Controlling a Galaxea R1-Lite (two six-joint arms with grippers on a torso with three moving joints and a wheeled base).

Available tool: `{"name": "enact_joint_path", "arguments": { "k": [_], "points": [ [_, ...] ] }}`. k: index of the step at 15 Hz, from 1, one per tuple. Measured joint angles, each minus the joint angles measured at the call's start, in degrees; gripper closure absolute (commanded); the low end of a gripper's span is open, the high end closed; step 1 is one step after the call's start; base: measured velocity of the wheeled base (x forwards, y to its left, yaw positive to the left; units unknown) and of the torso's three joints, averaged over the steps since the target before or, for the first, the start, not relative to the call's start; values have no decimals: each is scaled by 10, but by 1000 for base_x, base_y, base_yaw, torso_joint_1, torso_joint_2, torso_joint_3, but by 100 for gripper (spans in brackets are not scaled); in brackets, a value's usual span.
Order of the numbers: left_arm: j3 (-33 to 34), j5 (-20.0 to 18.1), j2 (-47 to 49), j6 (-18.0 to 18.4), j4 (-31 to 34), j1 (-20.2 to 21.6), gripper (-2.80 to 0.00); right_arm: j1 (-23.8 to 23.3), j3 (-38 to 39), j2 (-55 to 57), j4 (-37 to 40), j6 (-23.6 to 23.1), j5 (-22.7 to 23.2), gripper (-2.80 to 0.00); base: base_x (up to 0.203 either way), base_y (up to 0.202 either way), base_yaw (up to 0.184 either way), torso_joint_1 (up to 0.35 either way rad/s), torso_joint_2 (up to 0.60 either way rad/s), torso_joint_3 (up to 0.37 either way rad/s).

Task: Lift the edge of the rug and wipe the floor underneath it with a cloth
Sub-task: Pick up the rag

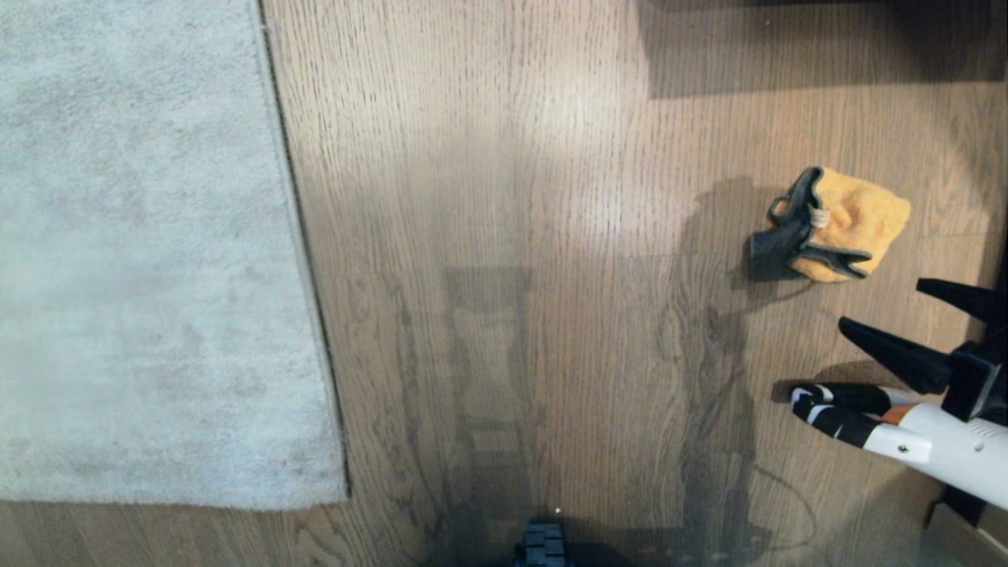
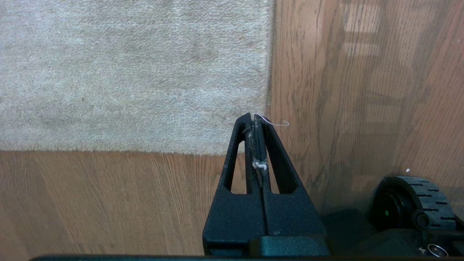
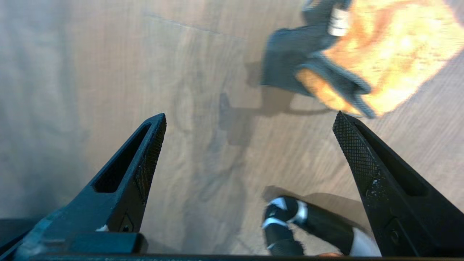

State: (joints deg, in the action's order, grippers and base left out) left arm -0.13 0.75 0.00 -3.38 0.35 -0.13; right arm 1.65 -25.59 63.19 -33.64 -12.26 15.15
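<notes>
Rightmost, black right gripper has its 2 pointed fingers spread wide, nothing between them, near but apart from the crumpled orange-yellow and dark grey cloth lying on the light brown wood-grain floor. Black left gripper (lint on its tips) pressed together beside the pale grey rug edge, which lies flat, well apart from the cloth.

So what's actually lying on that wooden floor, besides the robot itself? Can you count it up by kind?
Rugs: 1, the pale grey rug, lying flat
Cloths: 1, the orange and dark grey cloth, crumpled near the open right gripper
Black, white and orange objects I can't identify: 1
Total: 3
</notes>
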Motion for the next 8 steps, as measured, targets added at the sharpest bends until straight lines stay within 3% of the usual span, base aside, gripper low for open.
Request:
{"name": "enact_joint_path", "arguments": {
  "k": [8],
  "points": [
    [0,0,0,0,0,0,0,-34,-49,96,-54,-43,-5,-280,0,0,0,0,0,0]
  ]
}}
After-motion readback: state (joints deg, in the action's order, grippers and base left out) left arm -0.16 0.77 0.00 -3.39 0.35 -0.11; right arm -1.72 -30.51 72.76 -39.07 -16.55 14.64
